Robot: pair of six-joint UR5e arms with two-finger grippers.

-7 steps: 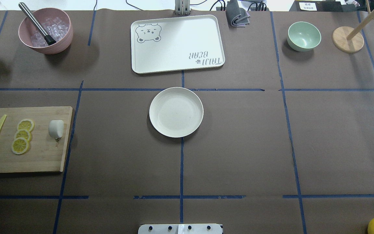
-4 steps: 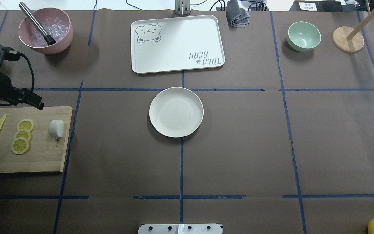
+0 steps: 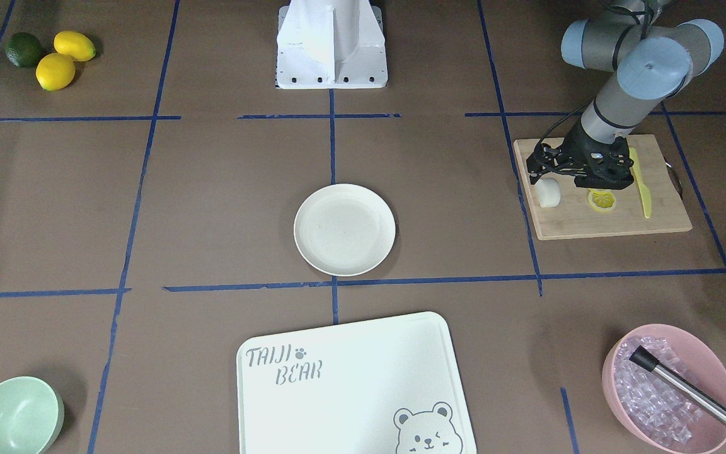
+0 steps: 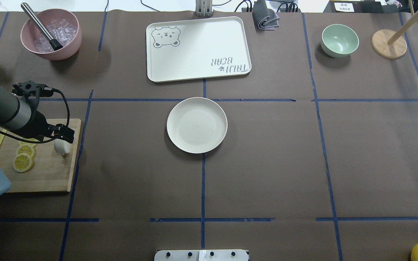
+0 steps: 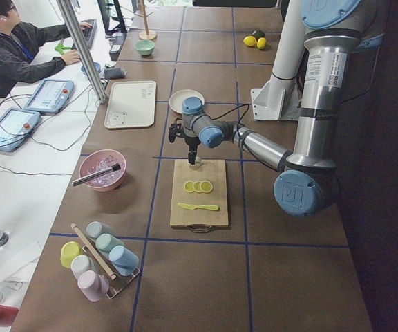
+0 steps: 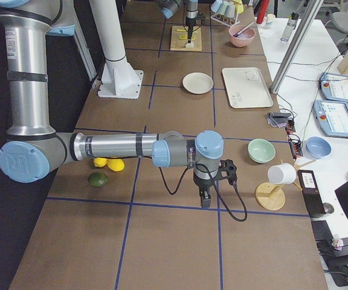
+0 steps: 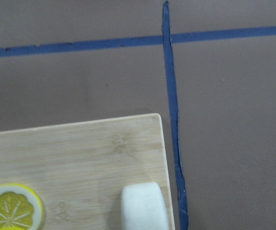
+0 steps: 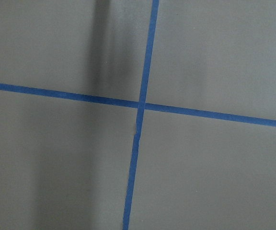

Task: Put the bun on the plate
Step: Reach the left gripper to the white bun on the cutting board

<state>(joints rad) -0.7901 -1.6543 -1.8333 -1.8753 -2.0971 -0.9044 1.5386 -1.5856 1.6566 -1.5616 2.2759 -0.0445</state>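
Plainly, the step in hand is the reach for the pickup, and nothing is gripped yet. At the far left of the overhead view, the cutting board [image 4: 49, 174] carries a row of lemon slices [image 4: 23, 162]. Just to their right, near the board's right edge and apart from the slices, lies the bun [image 4: 62, 146]. The left gripper [image 4: 65, 135] hangs above the board roughly over the bun and holds nothing. I cannot tell whether its jaws stand apart or together, because the wrist camera shows the bun low in its frame with no fingers in sight. To do this well, the gripper should probably centre itself on the bun first. It should then come down with the jaws wide enough to pass either side, keeping off the nearest lemon slice and stopping short of the wood. The bun looks soft, so a gentle squeeze should be enough. Further right, well apart from the board at the table's middle, the plate [image 4: 197, 125] waits bare. The bun is best lowered onto the plate's flat centre before release. Furthest right, the right gripper [image 6: 205, 197] hangs over bare table, and its jaws cannot be judged either.
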